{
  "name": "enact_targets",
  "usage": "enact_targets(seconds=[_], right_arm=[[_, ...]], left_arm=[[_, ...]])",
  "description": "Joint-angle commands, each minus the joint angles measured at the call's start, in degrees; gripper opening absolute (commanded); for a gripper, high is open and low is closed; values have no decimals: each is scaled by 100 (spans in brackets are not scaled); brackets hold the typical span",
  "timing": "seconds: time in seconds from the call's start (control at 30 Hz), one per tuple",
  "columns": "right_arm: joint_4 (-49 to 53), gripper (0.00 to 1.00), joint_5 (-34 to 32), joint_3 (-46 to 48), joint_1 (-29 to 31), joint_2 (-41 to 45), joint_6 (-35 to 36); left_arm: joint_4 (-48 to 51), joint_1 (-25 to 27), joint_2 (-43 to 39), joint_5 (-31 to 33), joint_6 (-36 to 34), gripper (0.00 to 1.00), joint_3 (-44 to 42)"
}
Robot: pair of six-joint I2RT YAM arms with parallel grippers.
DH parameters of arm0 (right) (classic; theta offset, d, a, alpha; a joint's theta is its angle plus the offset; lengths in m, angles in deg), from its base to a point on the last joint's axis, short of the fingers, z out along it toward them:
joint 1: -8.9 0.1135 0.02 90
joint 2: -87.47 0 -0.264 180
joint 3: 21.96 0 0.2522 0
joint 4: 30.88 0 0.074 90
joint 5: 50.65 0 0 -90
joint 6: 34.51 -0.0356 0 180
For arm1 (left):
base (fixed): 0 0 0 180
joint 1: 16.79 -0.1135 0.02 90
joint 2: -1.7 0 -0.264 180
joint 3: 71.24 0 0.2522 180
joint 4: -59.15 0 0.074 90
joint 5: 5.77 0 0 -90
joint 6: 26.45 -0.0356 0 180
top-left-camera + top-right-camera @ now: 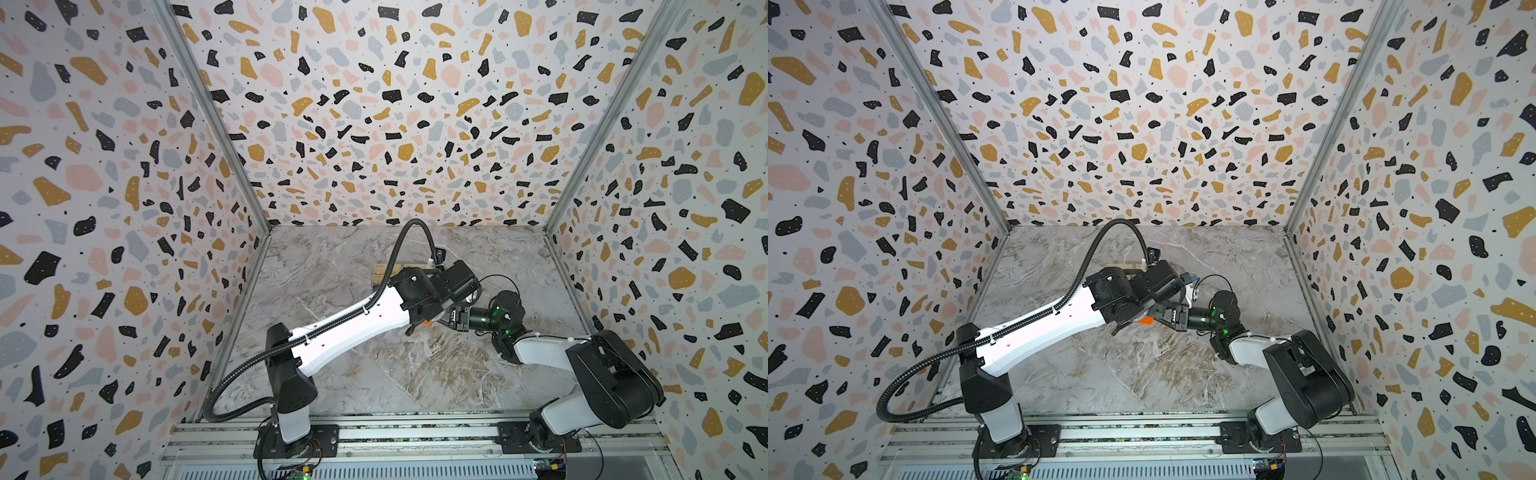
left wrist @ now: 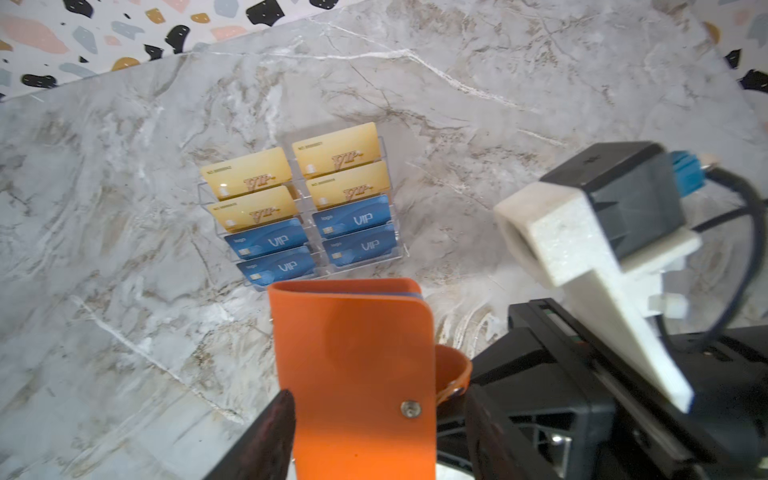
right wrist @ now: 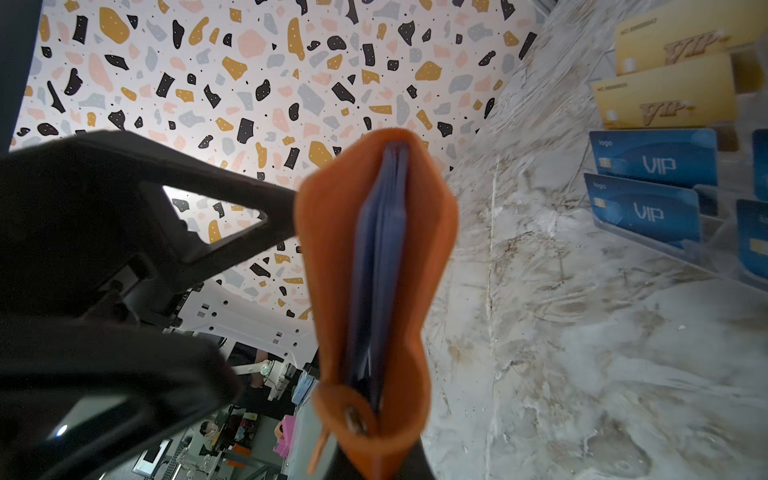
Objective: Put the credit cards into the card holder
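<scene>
The orange card holder (image 2: pixel 353 365) hangs folded above the table, its snap button (image 2: pixel 410 409) facing the left wrist camera. My right gripper (image 3: pixel 382 465) is shut on its lower end, fingers hidden under the leather. In the right wrist view the card holder (image 3: pixel 324 249) gapes slightly, with blue leaves (image 3: pixel 382 249) between its covers. My left gripper (image 2: pixel 378 399) is open astride it: one finger (image 2: pixel 278 419) sits at one cover, the other stands clear beside the strap loop. Gold credit cards (image 2: pixel 249 172) and blue VIP ones (image 2: pixel 270 241) stand in a clear rack beyond. In both top views only an orange sliver (image 1: pixel 424 322) (image 1: pixel 1146 320) shows under the left wrist.
The clear acrylic tiered rack (image 2: pixel 400 249) stands on the marble table (image 1: pixel 332 257) toward the back, mostly hidden by the left arm (image 1: pixel 353 324) in both top views. Patterned walls enclose three sides. The right arm (image 1: pixel 540 349) reaches in from the right.
</scene>
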Motion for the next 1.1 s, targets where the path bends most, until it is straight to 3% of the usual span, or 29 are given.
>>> enact_targets(seconds=[0.0,0.43,1.07], right_arm=[[-32,0,-56,-17,28,125,179],[628,0,-141,-86,66,324,611],[694,0,-161,-62,72,345,684]], left_arm=[[3,-1,-72,272,-20,68,-196],[-621,-165,3,-230,-176,67,-327],[-219,-272,113,151,-123,63,-549]])
